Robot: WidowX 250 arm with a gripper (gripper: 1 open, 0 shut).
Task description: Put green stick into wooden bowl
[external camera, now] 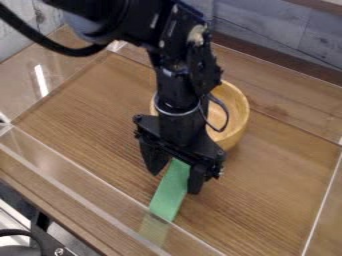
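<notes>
The green stick (pixel 170 193) lies flat on the wooden table, running from under my gripper toward the near edge. My gripper (pixel 178 170) points straight down over the stick's far end, open, with one black finger on each side of it. Whether the fingers touch the stick I cannot tell. The wooden bowl (pixel 233 112) stands just behind and to the right of the gripper, partly hidden by the arm; what shows of its inside holds nothing.
A clear plastic wall (pixel 80 205) runs along the near edge of the table, and another stands on the right side (pixel 325 200). A stone-pattern wall (pixel 287 30) is at the back.
</notes>
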